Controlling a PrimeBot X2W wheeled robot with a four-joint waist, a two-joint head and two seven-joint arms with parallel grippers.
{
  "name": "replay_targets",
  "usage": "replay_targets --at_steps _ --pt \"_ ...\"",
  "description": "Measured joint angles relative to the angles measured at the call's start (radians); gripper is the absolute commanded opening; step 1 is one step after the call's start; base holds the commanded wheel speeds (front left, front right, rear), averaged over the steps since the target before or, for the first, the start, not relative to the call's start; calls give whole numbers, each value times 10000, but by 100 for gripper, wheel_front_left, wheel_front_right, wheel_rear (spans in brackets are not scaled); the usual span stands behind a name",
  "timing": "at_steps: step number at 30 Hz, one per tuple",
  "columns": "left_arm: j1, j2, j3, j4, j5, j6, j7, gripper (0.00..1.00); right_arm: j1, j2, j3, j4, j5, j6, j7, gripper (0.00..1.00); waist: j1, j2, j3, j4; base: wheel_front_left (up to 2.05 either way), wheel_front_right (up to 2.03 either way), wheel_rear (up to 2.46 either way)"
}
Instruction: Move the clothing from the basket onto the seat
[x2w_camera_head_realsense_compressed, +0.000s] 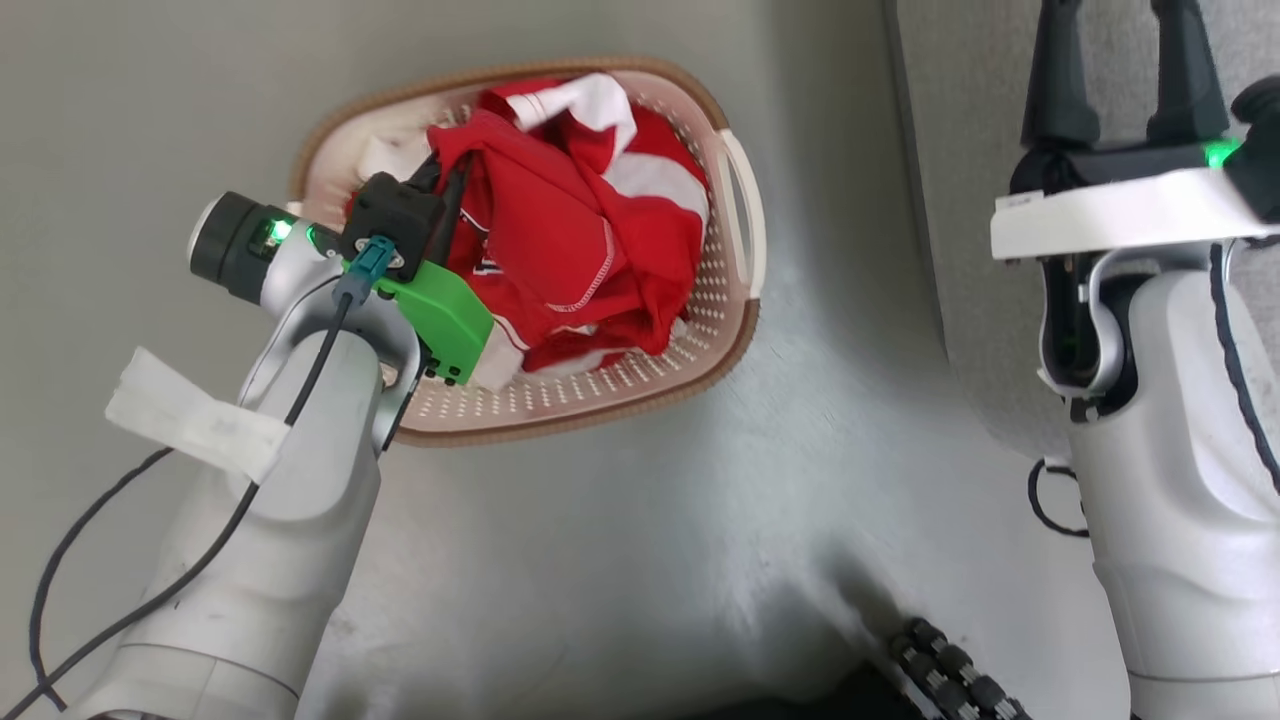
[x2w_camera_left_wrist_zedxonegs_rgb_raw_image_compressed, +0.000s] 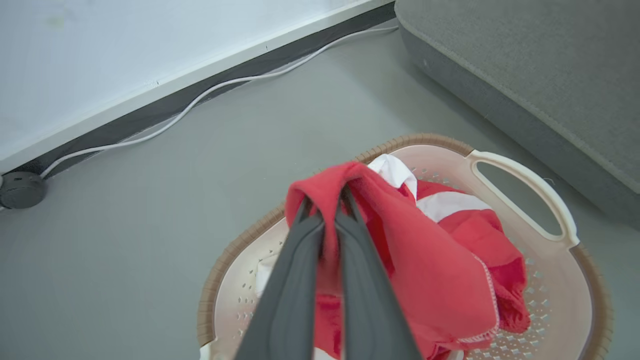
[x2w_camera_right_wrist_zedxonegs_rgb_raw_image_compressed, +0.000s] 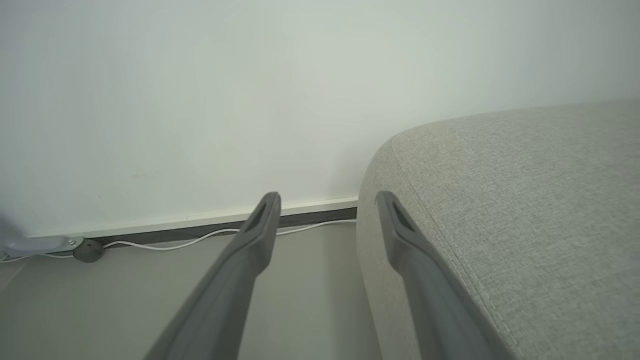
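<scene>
The clothing (x2w_camera_head_realsense_compressed: 580, 230) (x2w_camera_left_wrist_zedxonegs_rgb_raw_image_compressed: 430, 280) is a soft red heap with white patches and a line of white stitches along one hem. It is crumpled up inside the cream plastic basket (x2w_camera_head_realsense_compressed: 560, 405) (x2w_camera_left_wrist_zedxonegs_rgb_raw_image_compressed: 545, 195), which has little holes and a brown rim. The basket sits on the grey floor (x2w_camera_head_realsense_compressed: 620, 560), left of the big light-grey cloth seat (x2w_camera_head_realsense_compressed: 960, 120) (x2w_camera_left_wrist_zedxonegs_rgb_raw_image_compressed: 540, 65) (x2w_camera_right_wrist_zedxonegs_rgb_raw_image_compressed: 525, 200). Its long way runs left to right, and one white handle points at the seat.

The left gripper (x2w_camera_head_realsense_compressed: 455, 165) (x2w_camera_left_wrist_zedxonegs_rgb_raw_image_compressed: 325, 200) is squeezed tight on a fold of red cloth on the left side of the heap. The fold stands up over the fingertips like a little tent, and the rest hangs down into the basket.

The right gripper (x2w_camera_head_realsense_compressed: 1120, 40) (x2w_camera_right_wrist_zedxonegs_rgb_raw_image_compressed: 328, 200) is wide open and holds nothing. It is by the seat's edge, pointing to the far wall.
</scene>
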Motion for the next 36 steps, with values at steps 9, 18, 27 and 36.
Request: replay_targets --at_steps 9,18,27,36 --pt "359 -33 -15 -872 -617 -12 -23 0 639 -27 -128 594 -75 224 0 100 0 0 -1252 514 0 0 0" --pt "779 -44 -198 -1655 -1302 -25 -23 0 1213 -23 -174 1016 -79 525 0 100 -1 0 -2534 1016 0 0 0" --pt "1103 -61 -585 -2061 -1862 -92 -23 0 1882 -17 -161 1471 -178 792 2 100 -1 0 -3830 1485 0 0 0" --pt "1478 -61 -669 -2056 -2010 -100 23 0 2615 -2 56 1939 -190 1037 2 100 -1 0 -5129 1897 0 0 0"
